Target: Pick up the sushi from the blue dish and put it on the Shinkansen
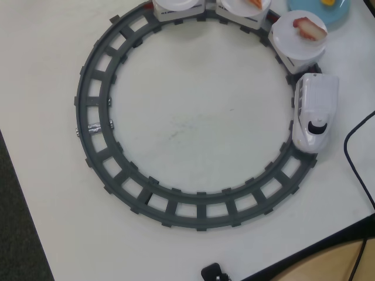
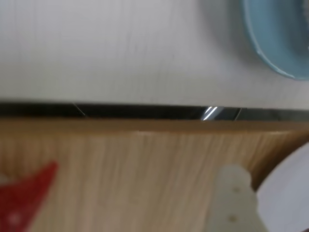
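Observation:
The yellow sushi (image 1: 328, 3) lies on the blue dish (image 1: 340, 16) at the top right edge of the overhead view. The white Shinkansen (image 1: 315, 113) stands on the right side of the grey ring track (image 1: 94, 126), nose toward the bottom, with plate-topped cars behind it. My gripper (image 2: 258, 186) does not show in the overhead view. In the wrist view it is one blurred white part at the bottom, right of the middle, beyond the table's edge. The blue dish's rim (image 2: 270, 53) shows at the top right of that view.
The nearest car's white plate (image 1: 300, 35) carries a red-and-white piece (image 1: 309, 27); another car carries an orange piece (image 1: 255, 2). A black cable (image 1: 354, 158) runs down the right. In the wrist view a wooden surface (image 2: 135, 179) lies past the table edge, with a red shape (image 2: 24, 200).

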Action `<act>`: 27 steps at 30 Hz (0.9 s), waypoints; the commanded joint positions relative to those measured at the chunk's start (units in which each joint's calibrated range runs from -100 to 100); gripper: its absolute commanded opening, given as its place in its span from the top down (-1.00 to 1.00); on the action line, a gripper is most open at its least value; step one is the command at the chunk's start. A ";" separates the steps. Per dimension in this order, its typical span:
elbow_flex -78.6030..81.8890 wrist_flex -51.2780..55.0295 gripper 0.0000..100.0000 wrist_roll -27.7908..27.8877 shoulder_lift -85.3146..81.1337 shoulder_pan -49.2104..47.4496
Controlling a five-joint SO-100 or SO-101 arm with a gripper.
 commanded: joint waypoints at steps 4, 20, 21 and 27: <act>-20.09 4.53 0.27 9.35 10.18 -0.05; -45.94 10.52 0.27 9.66 36.98 -5.25; -46.93 10.61 0.27 9.56 38.07 -5.69; -48.36 10.61 0.27 9.61 42.00 -6.22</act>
